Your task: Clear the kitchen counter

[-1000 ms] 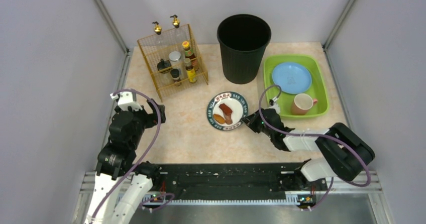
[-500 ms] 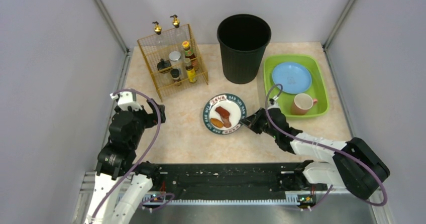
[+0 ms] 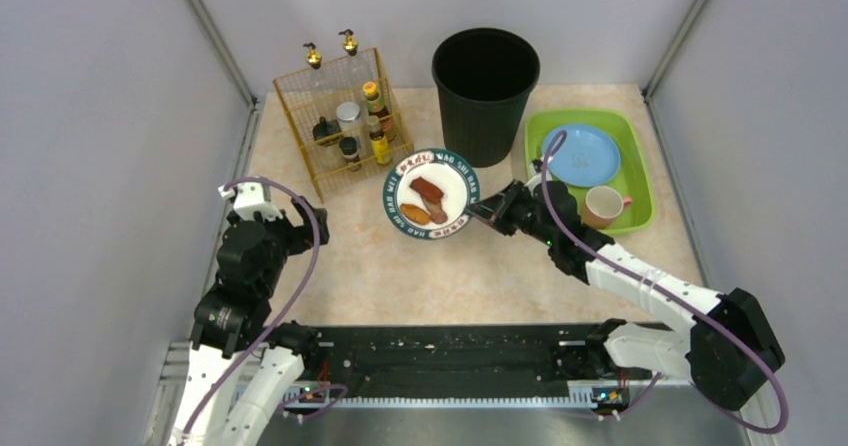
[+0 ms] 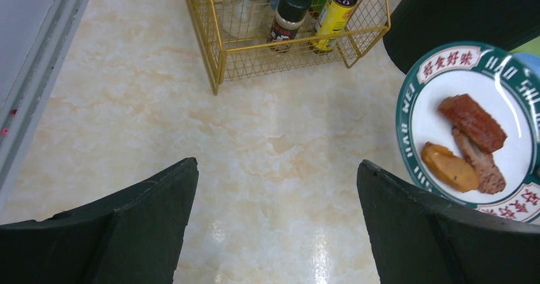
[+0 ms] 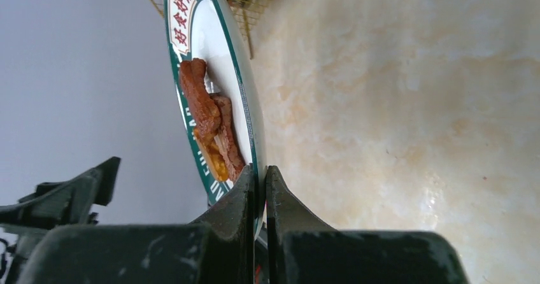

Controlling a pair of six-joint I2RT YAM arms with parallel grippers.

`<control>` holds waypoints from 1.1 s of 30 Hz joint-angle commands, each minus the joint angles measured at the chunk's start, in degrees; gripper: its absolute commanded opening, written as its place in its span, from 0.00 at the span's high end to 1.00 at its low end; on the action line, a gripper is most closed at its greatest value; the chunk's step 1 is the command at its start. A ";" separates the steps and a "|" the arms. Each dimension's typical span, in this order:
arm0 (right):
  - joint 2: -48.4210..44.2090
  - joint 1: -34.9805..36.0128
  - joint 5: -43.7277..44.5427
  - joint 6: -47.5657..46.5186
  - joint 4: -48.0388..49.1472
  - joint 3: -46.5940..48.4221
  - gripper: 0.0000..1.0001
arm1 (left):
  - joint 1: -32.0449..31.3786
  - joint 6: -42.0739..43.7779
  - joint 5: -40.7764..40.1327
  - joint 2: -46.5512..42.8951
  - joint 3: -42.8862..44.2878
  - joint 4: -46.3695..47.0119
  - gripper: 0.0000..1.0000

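Top external view: the left gripper [image 3: 303, 218] hangs wide open and empty over the kitchen counter [image 3: 400, 276], which spreads beyond the black rail [image 3: 450, 351] under everything. Farther in, the right gripper [image 3: 482, 212] is clamped on the rim of a plate [image 3: 430, 194] of food, in front of the wire rack [image 3: 335, 151], bin [image 3: 485, 96] and green tray [image 3: 643, 181].

You've got three things sitting on the kitchen counter [image 3: 400, 276], all toward the far edge: gold wire rack [image 3: 345, 126] left, black bin [image 3: 485, 96] centre, lime-green tray [image 3: 632, 136] right, just beside the bin. Black rail strip [image 3: 450, 351] runs along the near edge.
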 commanded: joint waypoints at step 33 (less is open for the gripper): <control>27.20 -22.15 -3.71 1.46 -8.25 59.02 1.00 | 0.26 0.43 -0.58 0.58 -0.14 1.57 0.01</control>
